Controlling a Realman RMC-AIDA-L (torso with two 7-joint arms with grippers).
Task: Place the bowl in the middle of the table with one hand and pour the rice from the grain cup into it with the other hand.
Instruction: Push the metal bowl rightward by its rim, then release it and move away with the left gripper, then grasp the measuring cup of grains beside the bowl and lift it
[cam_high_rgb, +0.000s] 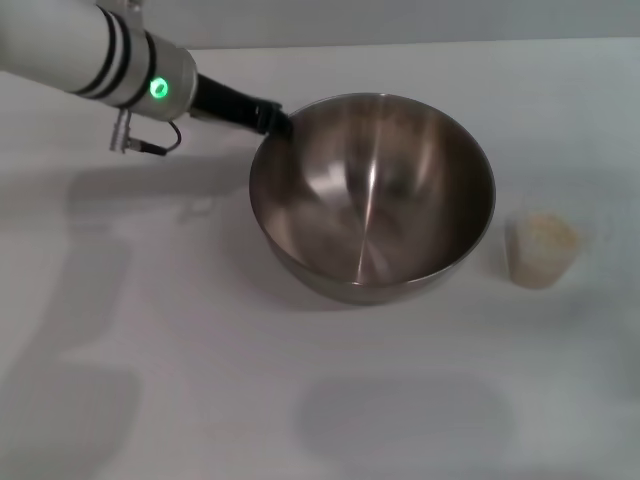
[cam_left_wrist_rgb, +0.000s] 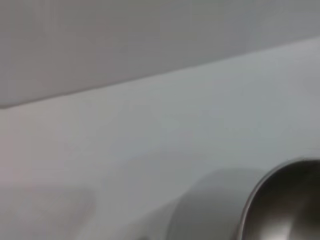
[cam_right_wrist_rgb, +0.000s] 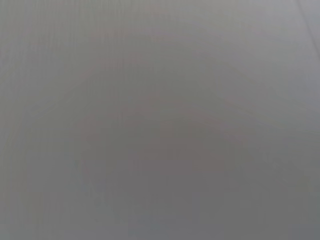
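Observation:
The steel bowl (cam_high_rgb: 372, 195) is near the middle of the white table (cam_high_rgb: 200, 380), empty inside. My left gripper (cam_high_rgb: 274, 120) reaches in from the upper left and is opening at the bowl's far left rim. A separate shadow lies on the table in front of the bowl, which rests on the surface. The bowl's rim also shows in the left wrist view (cam_left_wrist_rgb: 282, 205). The grain cup (cam_high_rgb: 541, 250) stands upright to the right of the bowl, apart from it, with pale rice (cam_high_rgb: 545, 235) inside. My right gripper is out of view.
The left arm's shadows lie on the table's left side. The table's far edge (cam_high_rgb: 420, 42) runs along the back. The right wrist view shows only a plain grey surface.

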